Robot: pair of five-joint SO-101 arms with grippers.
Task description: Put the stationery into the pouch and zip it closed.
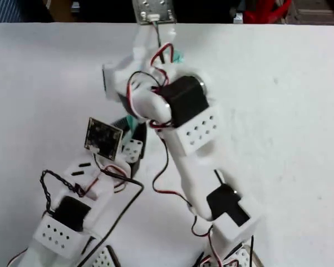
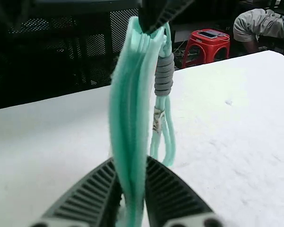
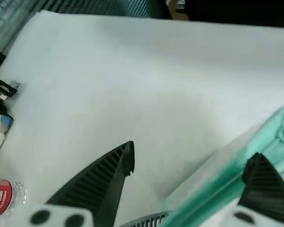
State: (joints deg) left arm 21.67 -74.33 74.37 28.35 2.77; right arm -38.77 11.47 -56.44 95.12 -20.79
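The pouch (image 2: pixel 130 118) stands edge-on over the table (image 2: pixel 236 118), pinched in the left gripper (image 2: pixel 131 189). The right gripper (image 3: pixel 193 150) gapes wide astride its far end. It should close on the pull (image 2: pixel 164 75), then draw straight along the zip.

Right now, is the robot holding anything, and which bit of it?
Yes. The left gripper is shut on the green pouch, pinching its flat sides near one end. The right gripper is open around it.

High camera overhead, facing down at table (image 1: pixel 278 111); wrist cameras close, sharing pouch (image 2: pixel 130 118).
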